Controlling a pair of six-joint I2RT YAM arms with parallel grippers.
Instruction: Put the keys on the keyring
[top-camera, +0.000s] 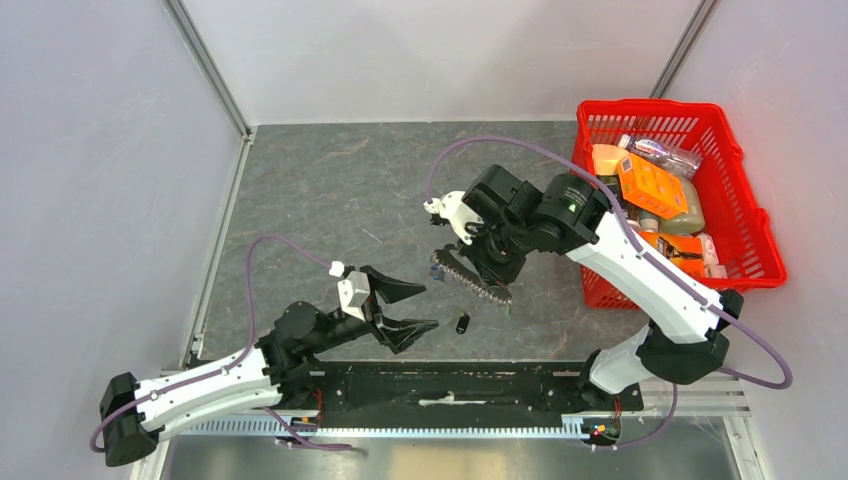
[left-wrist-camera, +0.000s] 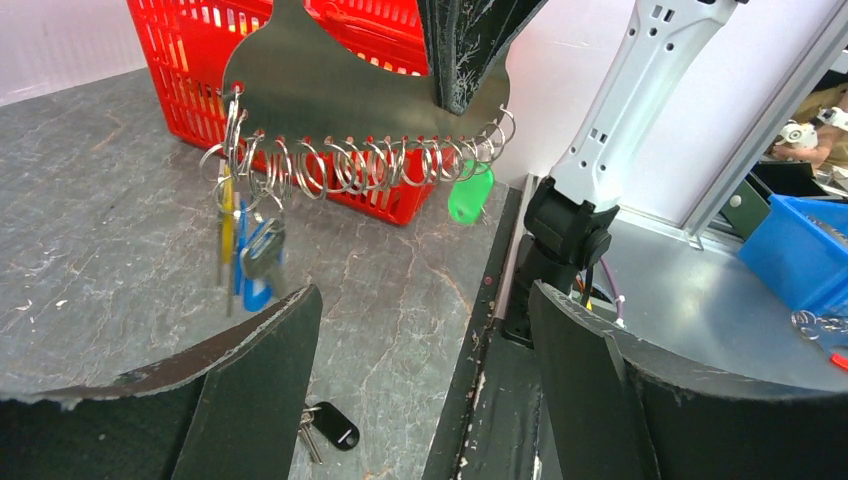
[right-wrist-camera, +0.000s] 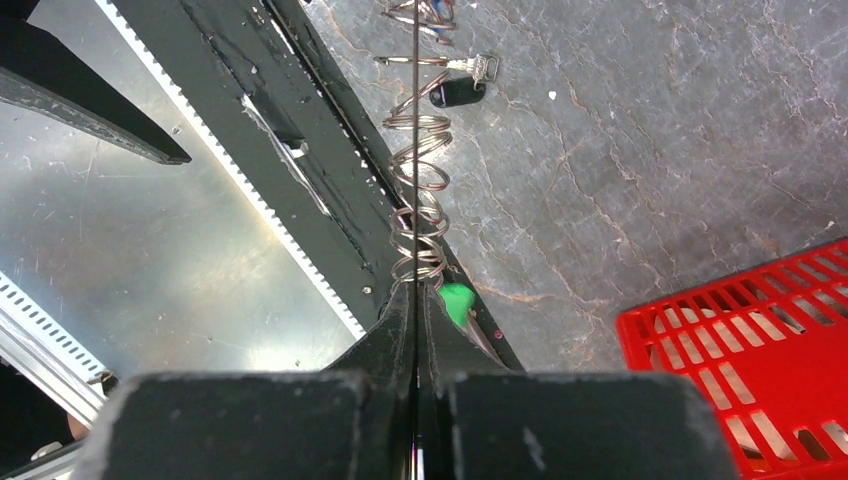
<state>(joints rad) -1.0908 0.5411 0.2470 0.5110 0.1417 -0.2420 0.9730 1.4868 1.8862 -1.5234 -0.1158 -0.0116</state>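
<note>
Left claw (left-wrist-camera: 425, 300) is held wide open, empty, over the desk (left-wrist-camera: 100, 230). Black key (left-wrist-camera: 333, 425) is seen lying beneath. Keyring (left-wrist-camera: 350, 95), with blue and yellow keys (left-wrist-camera: 255, 260) hung, is clamped in the closed right claw (right-wrist-camera: 415, 300). Judged next: black key to be picked up and threaded.

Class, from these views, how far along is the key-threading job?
Done: yellow and blue keys hang on the keyring. In hand: the right gripper clamps the keyring aloft. Remaining: the black key lies on the table near the open left gripper.
</note>
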